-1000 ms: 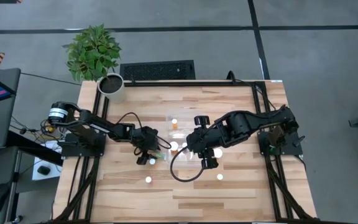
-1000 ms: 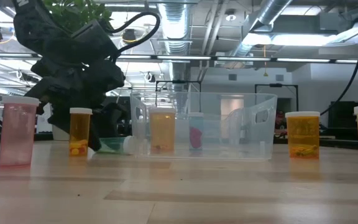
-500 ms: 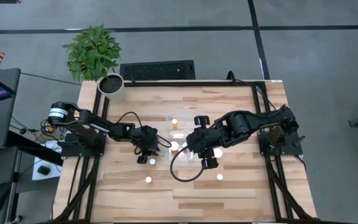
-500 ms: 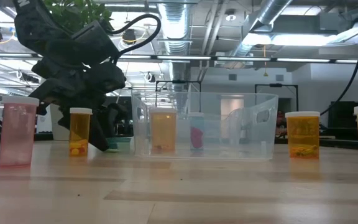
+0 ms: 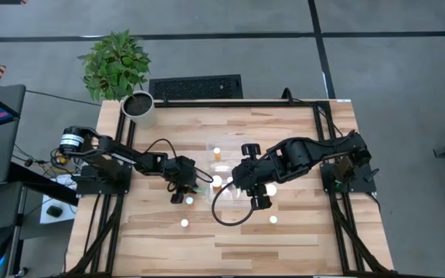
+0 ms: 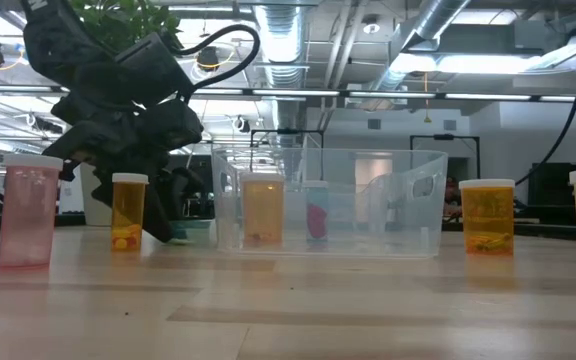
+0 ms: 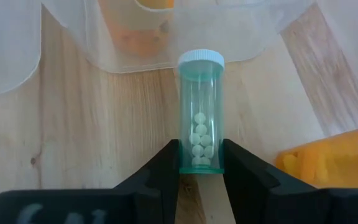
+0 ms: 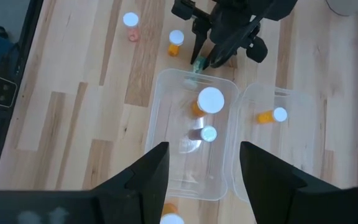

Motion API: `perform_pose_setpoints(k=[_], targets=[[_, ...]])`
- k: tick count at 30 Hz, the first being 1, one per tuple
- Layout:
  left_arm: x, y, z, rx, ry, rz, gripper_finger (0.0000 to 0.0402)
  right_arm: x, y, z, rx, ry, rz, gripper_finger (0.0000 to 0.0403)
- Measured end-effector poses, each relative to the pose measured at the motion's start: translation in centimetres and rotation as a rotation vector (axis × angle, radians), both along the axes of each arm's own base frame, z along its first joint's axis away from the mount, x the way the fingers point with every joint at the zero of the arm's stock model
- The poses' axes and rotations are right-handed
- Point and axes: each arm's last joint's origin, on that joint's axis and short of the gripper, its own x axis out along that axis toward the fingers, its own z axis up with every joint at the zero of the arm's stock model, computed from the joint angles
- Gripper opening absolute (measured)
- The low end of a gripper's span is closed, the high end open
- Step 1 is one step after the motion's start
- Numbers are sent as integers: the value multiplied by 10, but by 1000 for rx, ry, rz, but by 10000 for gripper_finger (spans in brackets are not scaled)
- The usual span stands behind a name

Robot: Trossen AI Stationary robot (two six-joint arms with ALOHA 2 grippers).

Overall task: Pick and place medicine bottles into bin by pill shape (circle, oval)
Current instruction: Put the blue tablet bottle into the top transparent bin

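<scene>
Table front, low view: pink bottle (image 6: 30, 210), amber bottle (image 6: 129, 211), a further amber bottle (image 6: 488, 216) at the far side. Behind: clear bin (image 6: 328, 203) holding an orange bottle (image 8: 209, 102), a small bottle (image 8: 207, 134) and, in its other compartment, another (image 8: 272, 116). Left gripper (image 7: 200, 169) low at the bin wall, pinching a lying green bottle (image 7: 199, 121) of round white pills. Right gripper (image 8: 199, 163) above the bin, fingers spread. Plant pot (image 5: 139, 106) at the far corner.

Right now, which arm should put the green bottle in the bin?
Left. Its gripper is already shut on the green bottle, right beside the bin. The right gripper hangs open and empty above the bin.
</scene>
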Motion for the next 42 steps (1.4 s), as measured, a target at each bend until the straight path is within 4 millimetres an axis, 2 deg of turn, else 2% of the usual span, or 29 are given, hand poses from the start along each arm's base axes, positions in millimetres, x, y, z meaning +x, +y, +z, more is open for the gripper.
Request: perform_pose_setpoints(k=[8, 14, 17, 21, 25, 28, 32, 37, 42], targets=[[-14, 0, 13, -13, 57, 24, 93, 0, 0, 0, -5, 1, 7, 202], [-33, 3, 39, 63, 61, 102, 96, 2, -3, 1, -33, -13, 42, 202], [-41, 4, 57, 102, 2, 143, 100, 4, -7, 1, -65, -23, 55, 202], [-55, 6, 83, 138, -118, 200, 99, 9, -19, 4, -100, -51, 79, 202], [-70, 8, 110, 150, -290, 264, 98, 8, -41, 13, -99, -98, 29, 202], [-80, 7, 133, 130, -480, 275, 100, 7, -56, 24, -57, -164, 34, 202], [-95, 4, 156, 124, -732, 252, 101, 8, -62, 32, 10, -280, 130, 202], [-110, 2, 168, 135, -903, 247, 102, 7, -72, 22, 8, -405, 121, 202], [-110, 1, 173, 148, -951, 236, 102, 19, -69, 0, -25, -470, 115, 202]])
